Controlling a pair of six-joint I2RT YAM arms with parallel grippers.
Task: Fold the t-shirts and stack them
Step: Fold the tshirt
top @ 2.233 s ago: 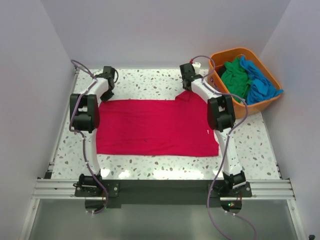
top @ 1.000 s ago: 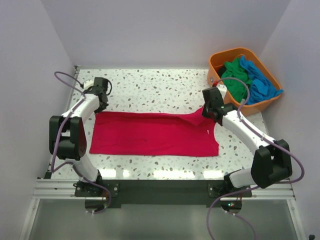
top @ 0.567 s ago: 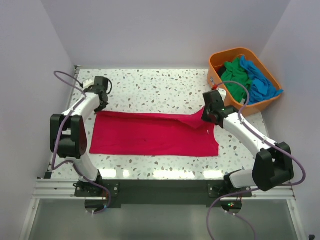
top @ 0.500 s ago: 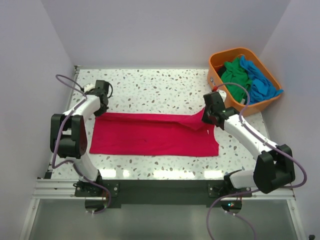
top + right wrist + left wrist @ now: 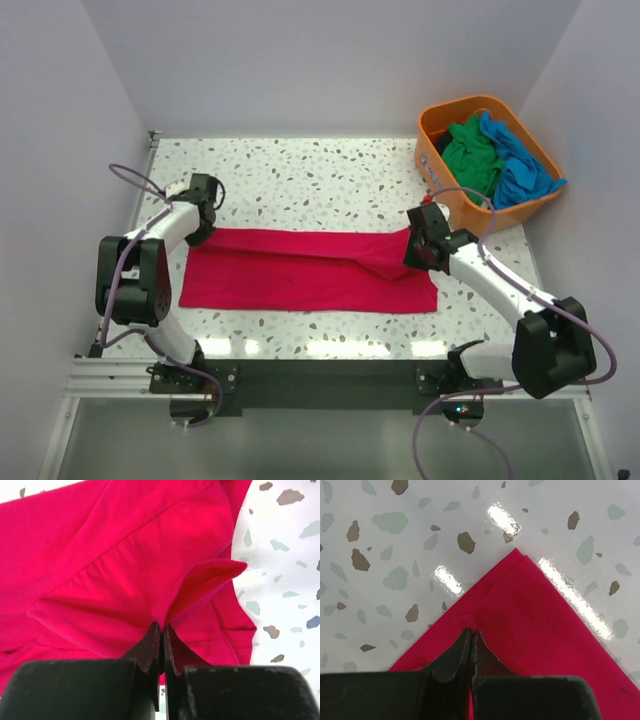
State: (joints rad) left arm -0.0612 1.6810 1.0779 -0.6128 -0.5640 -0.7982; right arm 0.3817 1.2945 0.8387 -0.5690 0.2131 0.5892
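Both the left end effector (image 5: 470,636) and right end effector (image 5: 161,629) are clamped on thin bits of the red t-shirt (image 5: 300,272), so uneven pulling could slip one free, skewing the fold

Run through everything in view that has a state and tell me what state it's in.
red t-shirt: spread on the table, pinched at both ends.
left pincer: shut on the red t-shirt's edge.
right pincer: shut on a raised fold of the red t-shirt.
green t-shirt: crumpled in the orange basket.
blue t-shirt: crumpled, draped over the basket's rim.
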